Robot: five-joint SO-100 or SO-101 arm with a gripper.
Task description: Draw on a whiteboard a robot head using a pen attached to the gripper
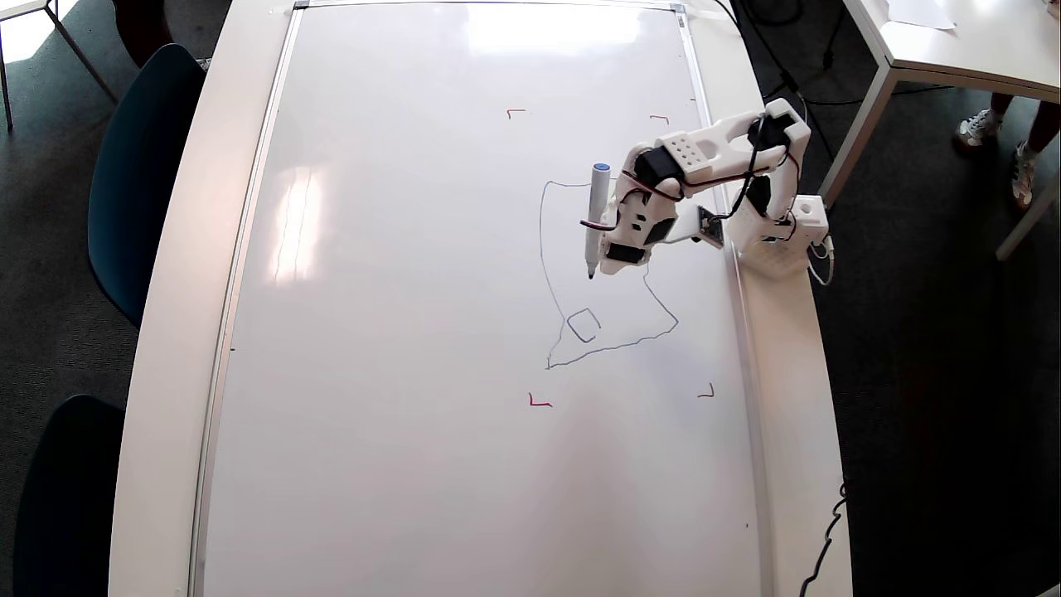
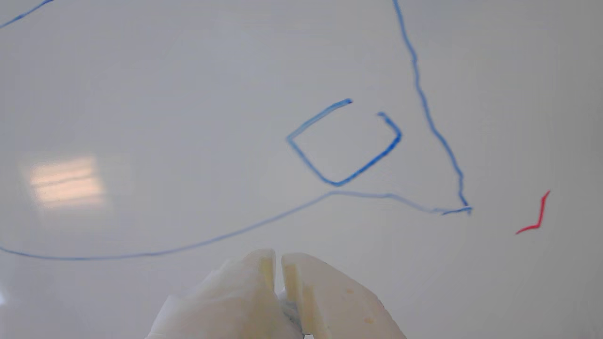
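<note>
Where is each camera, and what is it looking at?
Overhead view: hangs above the table, looking down at the whiteboard, the whole arm, its gripper and the pen.
Wrist view: rides on the arm, looking at the board; only the gripper tips show.
Both show the small box.

White 3D-printed arm (image 1: 713,149), black servos, red-black wires, perforated panel, pale cream jaws.

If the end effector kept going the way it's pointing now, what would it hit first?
In the wrist view the end effector points down at the bare whiteboard, so it would probably meet the board first, just short of the robot head's lower outline. The depth is hard to judge.
</note>
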